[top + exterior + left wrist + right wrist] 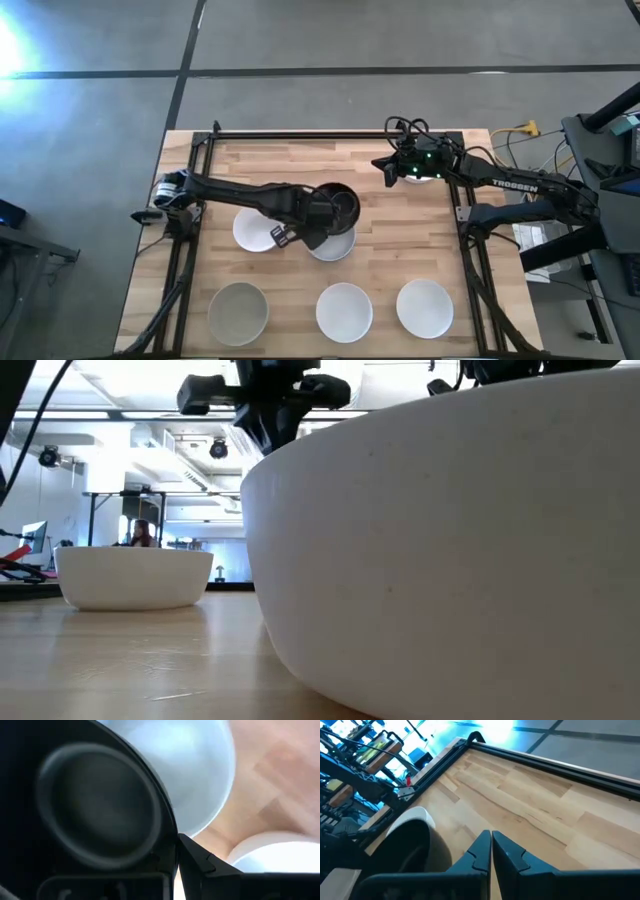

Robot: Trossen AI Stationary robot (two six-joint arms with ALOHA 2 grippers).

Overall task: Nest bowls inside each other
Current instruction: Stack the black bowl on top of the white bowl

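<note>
Your left end effector [318, 222] is gripping the black bowl [334, 204] by its rim, hovering just above the white bowl [334, 245] at the tabletop's [300, 160] middle. Centre it over that bowl, lower level, then release. The right end effector [491, 851], fingers closed, is waiting near the far edge.

Pale butcher-block wood tabletop [400, 255], planked, faint satin sheen. Smooth, matt-looking white bowls [344, 310], ceramic-like; black bowl [335, 205] smooth, slightly glossy. Dark metal frame rails [300, 134] along the edges. Matt dark plastic right gripper [491, 851] fingers.
</note>
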